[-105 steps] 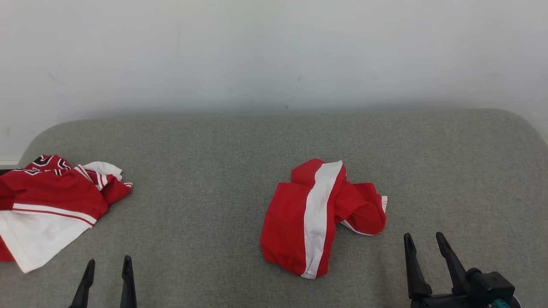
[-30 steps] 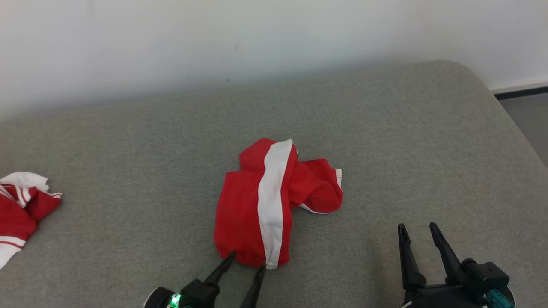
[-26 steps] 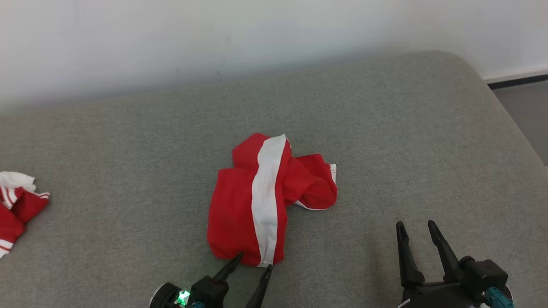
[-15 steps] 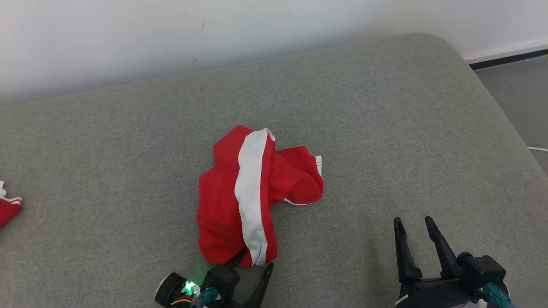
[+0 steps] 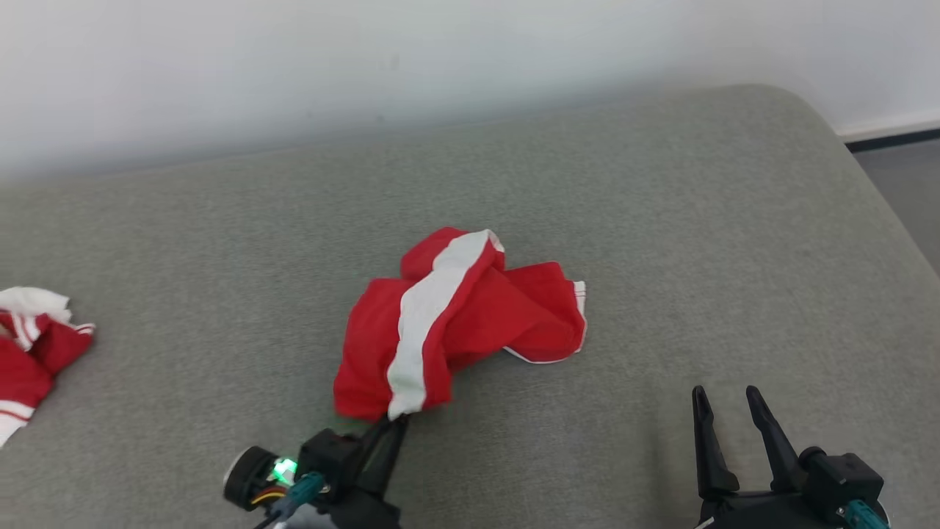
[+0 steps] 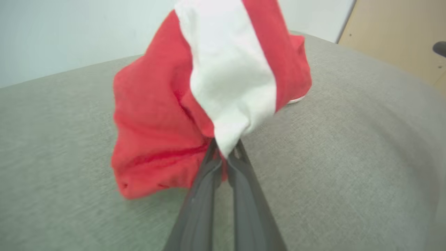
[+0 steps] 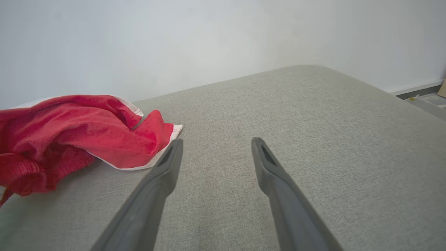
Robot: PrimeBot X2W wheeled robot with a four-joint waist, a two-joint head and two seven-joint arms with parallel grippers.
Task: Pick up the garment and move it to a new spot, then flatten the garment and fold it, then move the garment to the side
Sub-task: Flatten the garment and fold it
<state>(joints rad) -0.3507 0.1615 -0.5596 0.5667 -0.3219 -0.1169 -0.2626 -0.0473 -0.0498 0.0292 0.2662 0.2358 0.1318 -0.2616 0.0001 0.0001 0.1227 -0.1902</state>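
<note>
Pickup beginning: left hand (image 5: 396, 421) is clenching near edge of crumpled red white-striped garment (image 5: 470, 316), right hand (image 5: 725, 398) hanging released; moving, flattening, folding remaining.

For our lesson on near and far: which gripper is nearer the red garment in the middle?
Left. The left gripper is shut on the red garment's near edge; the right gripper stands open, apart from it, off to its right.

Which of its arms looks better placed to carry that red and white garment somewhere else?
The left. The left gripper is shut on the near edge of the garment, so it could probably just lift. The right gripper stands open, apart from the cloth.
</note>
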